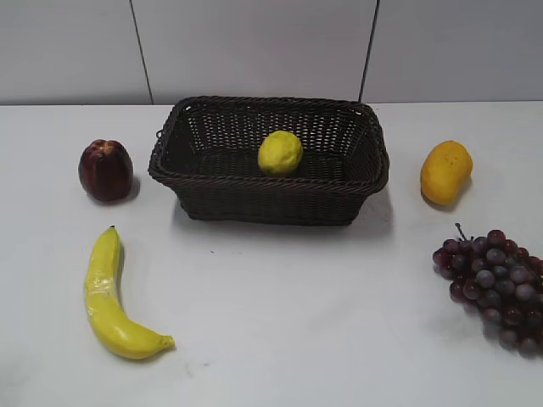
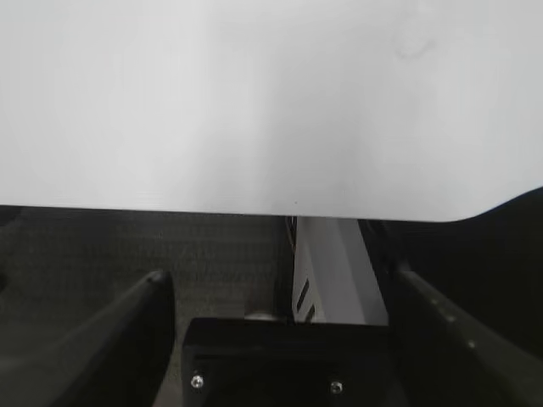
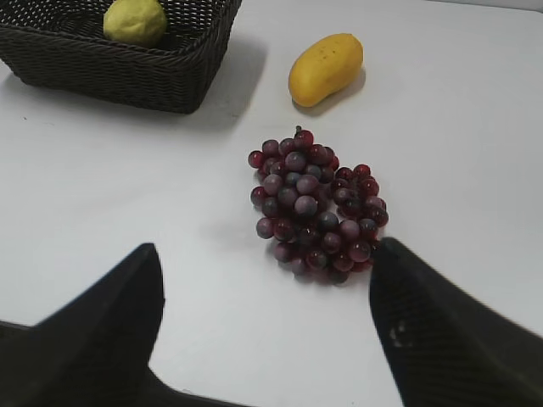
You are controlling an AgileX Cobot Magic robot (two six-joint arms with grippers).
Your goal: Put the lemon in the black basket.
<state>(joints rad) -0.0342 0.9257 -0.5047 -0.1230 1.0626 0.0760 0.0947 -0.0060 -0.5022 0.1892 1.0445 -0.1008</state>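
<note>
I saw the lemon (image 1: 280,153) already resting inside the black basket (image 1: 268,202), near the middle of its floor, on the white worktop (image 1: 297,322). My left claw (image 2: 280,297) hung spread wide and empty over the worktop's near edge. My right claw (image 3: 263,322) was likewise spread and empty, hovering just short of the grapes (image 3: 314,203). A mango (image 1: 445,171) sat right of the basket, an apple (image 1: 106,170) left, a banana (image 1: 114,297) nearer me.

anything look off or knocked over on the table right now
Nothing stands out. The lemon sits inside the upright black basket, and the banana, mango, grapes and dark red fruit lie apart, intact.
</note>
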